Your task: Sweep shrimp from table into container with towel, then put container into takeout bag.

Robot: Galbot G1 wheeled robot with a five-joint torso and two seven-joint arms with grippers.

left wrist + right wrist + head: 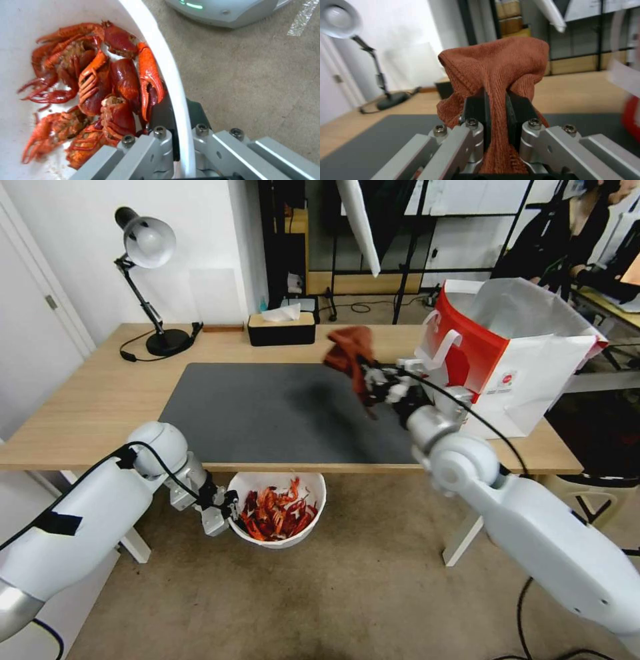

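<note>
The left gripper [223, 509] pinches the container [311, 491] of shrimp [277, 512] below the surface's [100, 400] near edge, the takeout bag [527, 373] far across beside the towel-clamping [348, 350] right gripper [373, 380].

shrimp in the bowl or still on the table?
In the bowl: the red shrimp heap inside, left gripper clamping its rim below the table edge.

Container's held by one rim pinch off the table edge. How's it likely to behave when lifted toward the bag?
Likely to tilt: the left gripper grips the container at one rim spot. Shrimp heaped near that side may slide. The thin rim probably flexes.
</note>
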